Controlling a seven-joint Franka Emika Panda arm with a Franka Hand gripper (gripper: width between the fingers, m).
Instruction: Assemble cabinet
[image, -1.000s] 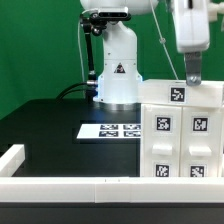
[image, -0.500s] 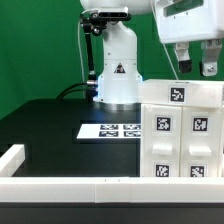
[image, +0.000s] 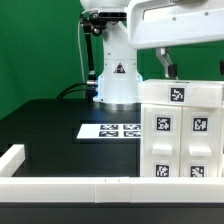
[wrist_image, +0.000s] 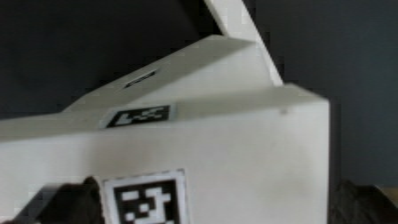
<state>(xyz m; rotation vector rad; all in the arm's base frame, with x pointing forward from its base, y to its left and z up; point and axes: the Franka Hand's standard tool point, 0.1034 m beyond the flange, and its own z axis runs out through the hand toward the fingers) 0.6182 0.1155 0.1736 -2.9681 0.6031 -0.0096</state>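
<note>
The cabinet (image: 184, 140) is a big white box with black-and-white tags, standing at the exterior view's right on the black table. My gripper (image: 192, 68) hangs just above its top edge, with one finger (image: 165, 63) showing near the cabinet's left corner and the other near the frame's right edge. The jaws stand wide apart and hold nothing. In the wrist view the cabinet's white body (wrist_image: 231, 130) fills much of the lower picture. A tag (wrist_image: 143, 200) on it lies between my two dark fingertips (wrist_image: 50, 205), and my gripper (wrist_image: 214, 215) sits over it. No loose drawer blocks show.
The marker board (image: 110, 130) lies flat on the table left of the cabinet. The arm's white base (image: 117, 75) stands behind it. A long white rail (image: 90, 186) runs along the front edge, with a short white piece (image: 12, 155) at the left.
The hand has turned about its wrist but barely shifted. It showed narrow and edge-on before and now shows broad, with both fingers spread above the cabinet's top. The cabinet has not moved.
</note>
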